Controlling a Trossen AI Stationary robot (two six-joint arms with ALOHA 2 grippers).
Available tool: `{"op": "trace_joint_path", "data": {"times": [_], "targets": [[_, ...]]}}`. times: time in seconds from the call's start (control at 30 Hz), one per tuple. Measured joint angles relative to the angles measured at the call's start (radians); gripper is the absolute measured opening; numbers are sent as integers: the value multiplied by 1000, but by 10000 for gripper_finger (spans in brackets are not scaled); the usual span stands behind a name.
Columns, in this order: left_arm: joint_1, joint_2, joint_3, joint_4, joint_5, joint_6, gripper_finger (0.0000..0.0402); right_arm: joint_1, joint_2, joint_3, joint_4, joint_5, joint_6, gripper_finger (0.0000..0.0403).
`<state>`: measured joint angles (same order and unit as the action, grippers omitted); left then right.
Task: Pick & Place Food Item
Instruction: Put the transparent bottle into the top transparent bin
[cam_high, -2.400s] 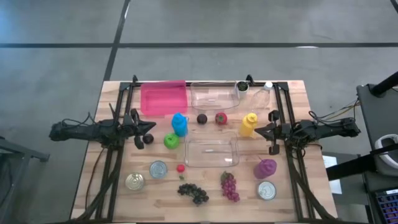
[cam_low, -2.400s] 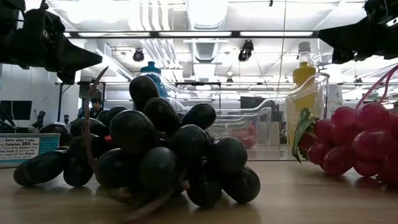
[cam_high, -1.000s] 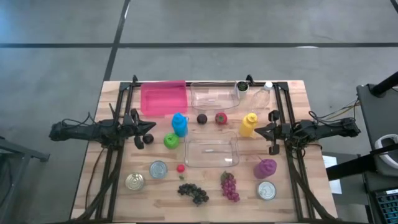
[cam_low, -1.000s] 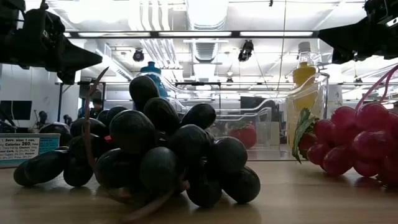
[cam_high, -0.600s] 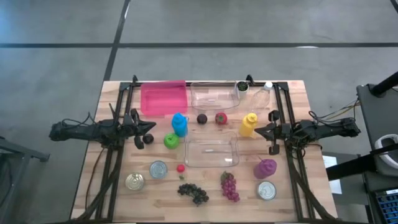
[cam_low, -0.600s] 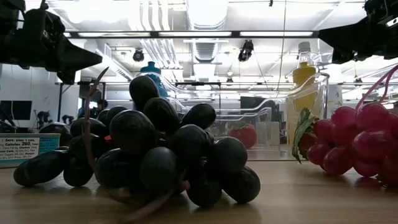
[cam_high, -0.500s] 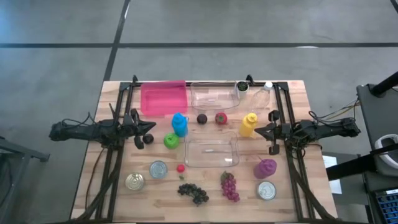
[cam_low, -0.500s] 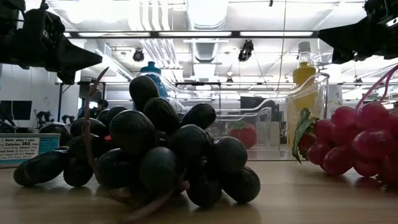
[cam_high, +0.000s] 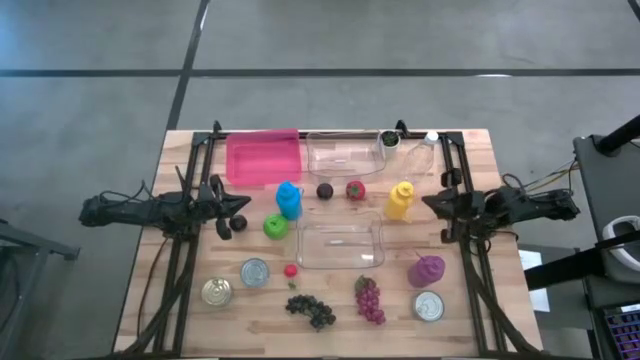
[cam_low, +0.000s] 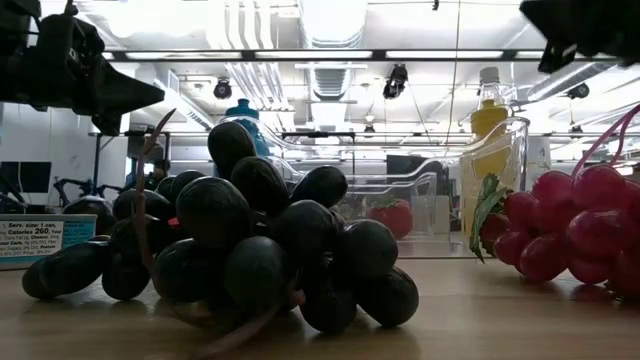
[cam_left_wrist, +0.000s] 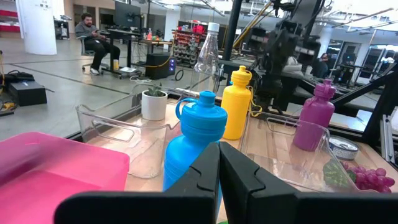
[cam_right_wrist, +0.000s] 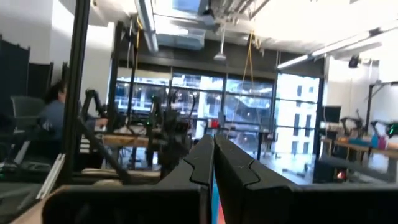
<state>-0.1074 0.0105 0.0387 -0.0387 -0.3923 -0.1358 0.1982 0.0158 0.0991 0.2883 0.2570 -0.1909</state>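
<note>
Food lies across the wooden table (cam_high: 500, 150): dark grapes (cam_high: 311, 310), red grapes (cam_high: 370, 300), a small red strawberry (cam_high: 290, 270), a green apple (cam_high: 275, 226), a dark plum (cam_high: 325, 191) and a red fruit (cam_high: 355, 189). My left gripper (cam_high: 244, 204) hovers shut and level at the table's left side, next to the blue bottle (cam_high: 289, 199); its fingers (cam_left_wrist: 219, 163) hold nothing. My right gripper (cam_high: 427, 203) is shut at the right side, beside the yellow bottle (cam_high: 400, 199), tipped upward, with its wrist view looking into the room (cam_right_wrist: 212, 155).
A pink bin (cam_high: 262, 157) and a clear bin (cam_high: 340, 152) stand at the far edge, and another clear bin (cam_high: 340, 244) in the middle. Cans (cam_high: 254, 272), (cam_high: 217, 292), (cam_high: 428, 306), a purple bottle (cam_high: 426, 270), a potted plant (cam_high: 388, 139) and a clear bottle (cam_high: 425, 145) stand around.
My right gripper has risen and tipped its fingers upward, staying shut; in the low view it has climbed toward the picture's top. Nothing on the table has moved.
</note>
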Motion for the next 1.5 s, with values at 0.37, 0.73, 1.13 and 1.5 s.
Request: {"op": "trace_joint_path", "data": {"times": [0.37, 0.73, 1.13, 1.5], "targets": [[0, 0, 0, 0, 0, 0, 15, 0, 146, 386, -414, 119, -132, 8], [0, 0, 0, 0, 0, 0, 15, 0, 415, 676, -506, 450, 1, 8], [0, 0, 0, 0, 0, 0, 15, 0, 519, 890, -873, 531, 368, 8], [0, 0, 0, 0, 0, 0, 15, 0, 516, 987, -1011, 528, 410, 8]]}}
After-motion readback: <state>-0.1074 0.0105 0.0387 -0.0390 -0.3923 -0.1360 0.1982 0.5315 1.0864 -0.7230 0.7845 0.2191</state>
